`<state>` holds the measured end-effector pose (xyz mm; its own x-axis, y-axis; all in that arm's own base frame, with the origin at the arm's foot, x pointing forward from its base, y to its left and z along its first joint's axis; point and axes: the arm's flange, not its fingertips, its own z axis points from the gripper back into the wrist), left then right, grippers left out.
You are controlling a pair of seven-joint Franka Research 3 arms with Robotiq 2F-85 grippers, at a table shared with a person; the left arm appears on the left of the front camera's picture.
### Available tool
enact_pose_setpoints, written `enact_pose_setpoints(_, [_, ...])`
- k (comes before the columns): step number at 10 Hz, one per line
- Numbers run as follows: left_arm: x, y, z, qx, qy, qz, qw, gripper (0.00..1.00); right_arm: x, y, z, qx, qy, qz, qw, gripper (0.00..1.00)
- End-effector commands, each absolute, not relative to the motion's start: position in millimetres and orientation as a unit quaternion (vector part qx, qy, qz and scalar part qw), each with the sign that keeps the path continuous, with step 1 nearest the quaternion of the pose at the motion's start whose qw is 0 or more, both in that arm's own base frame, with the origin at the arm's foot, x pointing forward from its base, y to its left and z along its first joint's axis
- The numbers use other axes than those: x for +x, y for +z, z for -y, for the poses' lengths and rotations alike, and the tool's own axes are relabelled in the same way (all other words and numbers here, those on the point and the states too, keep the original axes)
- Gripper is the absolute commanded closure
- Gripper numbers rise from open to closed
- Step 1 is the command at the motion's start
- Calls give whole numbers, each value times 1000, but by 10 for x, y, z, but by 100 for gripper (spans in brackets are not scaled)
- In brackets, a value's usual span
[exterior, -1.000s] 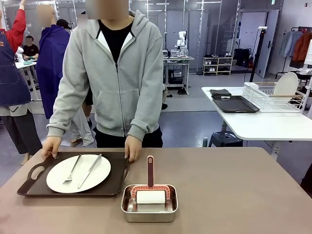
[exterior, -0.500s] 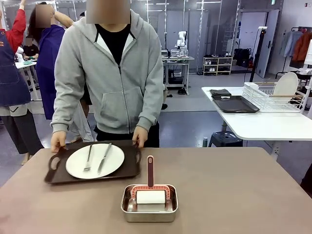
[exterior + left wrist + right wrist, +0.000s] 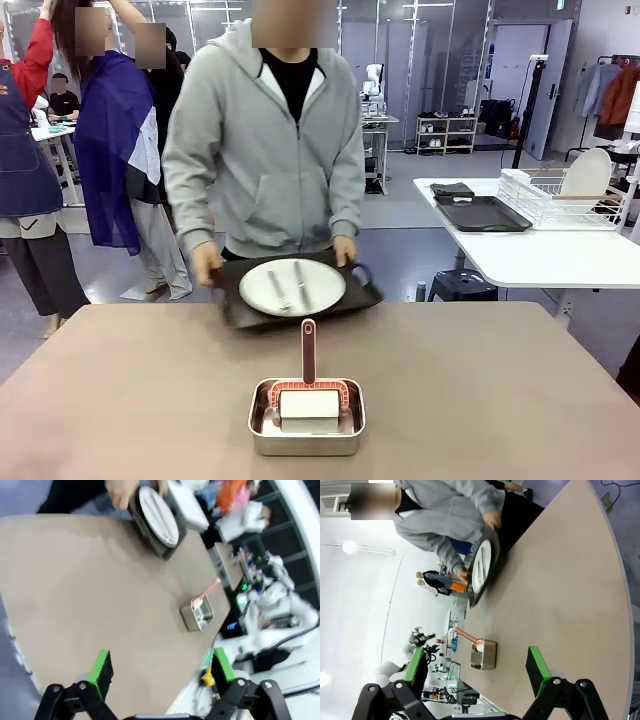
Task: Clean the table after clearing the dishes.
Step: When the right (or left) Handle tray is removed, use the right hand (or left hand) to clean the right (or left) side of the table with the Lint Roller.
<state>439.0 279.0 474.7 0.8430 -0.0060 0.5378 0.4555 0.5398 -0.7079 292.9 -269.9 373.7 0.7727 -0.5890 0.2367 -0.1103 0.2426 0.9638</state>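
Observation:
The person's two hands hold a dark brown tray (image 3: pixel 240 300) just above the far edge of the brown table (image 3: pixel 480 390). On it lie the dishes: a round white plate (image 3: pixel 292 286) with a fork and another utensil. The left wrist view has the plate (image 3: pixel 159 516) far off across the table (image 3: pixel 90 590), and my left gripper (image 3: pixel 162 667) is open with nothing between its green pads. My right gripper (image 3: pixel 477 667) is open too, above the table (image 3: pixel 560 605), with the tilted plate (image 3: pixel 482 567) well away in the person's hands.
A small steel pan (image 3: pixel 307 415) holding a red-handled roller stands near the table's front middle, also seen as the pan (image 3: pixel 198 616) and the pan (image 3: pixel 484 655). A white side table (image 3: pixel 540 255) at the right carries a dark tray and a dish rack (image 3: pixel 560 200).
The person lifted the tray with the plate off the table's left part and carried it right, to the far edge at the middle. The grippers stayed open.

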Motion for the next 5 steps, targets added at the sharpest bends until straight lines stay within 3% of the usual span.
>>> enact_pose_setpoints(1, [4630,5732,-1737,-304,-320,263,858,0,2927,3755,2690,595,-163,299,728,0])
enact_pose_setpoints(3, [4667,6195,-485,-229,-449,241,830,0,2927,3755,2690,595,-163,299,728,0])
enact_pose_setpoints(5, [4469,6145,747,-158,-550,231,787,0,2927,3755,2690,595,-163,299,728,0])
